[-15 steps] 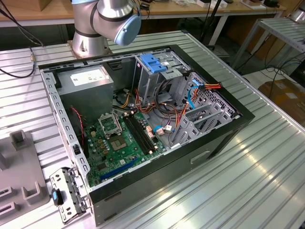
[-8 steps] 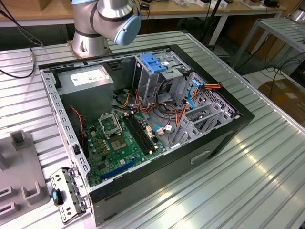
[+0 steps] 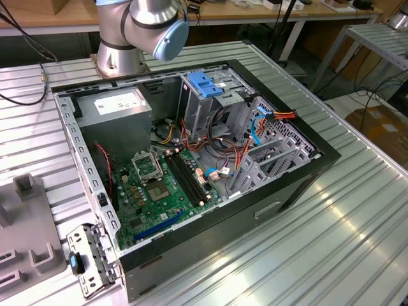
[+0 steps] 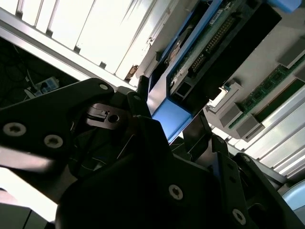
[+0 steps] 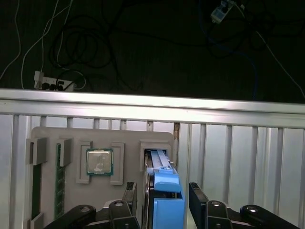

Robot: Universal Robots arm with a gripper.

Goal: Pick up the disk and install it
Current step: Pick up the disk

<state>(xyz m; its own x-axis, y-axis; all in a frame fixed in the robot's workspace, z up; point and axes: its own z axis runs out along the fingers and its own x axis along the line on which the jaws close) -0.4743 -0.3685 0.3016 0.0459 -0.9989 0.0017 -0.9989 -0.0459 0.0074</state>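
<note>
Blue-railed item: the disk, standing on edge in a slot of the grey fixture tray, which is laid on the ribbed metal table.
Holding tool: the gripper, jaws held apart, one to each side of the disk; a sliver of gap is seen at one side in the first wrist view.
Tray neighbours: a processor chip and a memory stick, each kept in its own recess.
Destination: the open computer case, motherboard exposed.
Step in hand: pick-up; the disk is judged not yet lifted, and nothing is installed.
Care called for: a square clamp across the rails and a straight pull are judged necessary, the slot walls being close.
</note>
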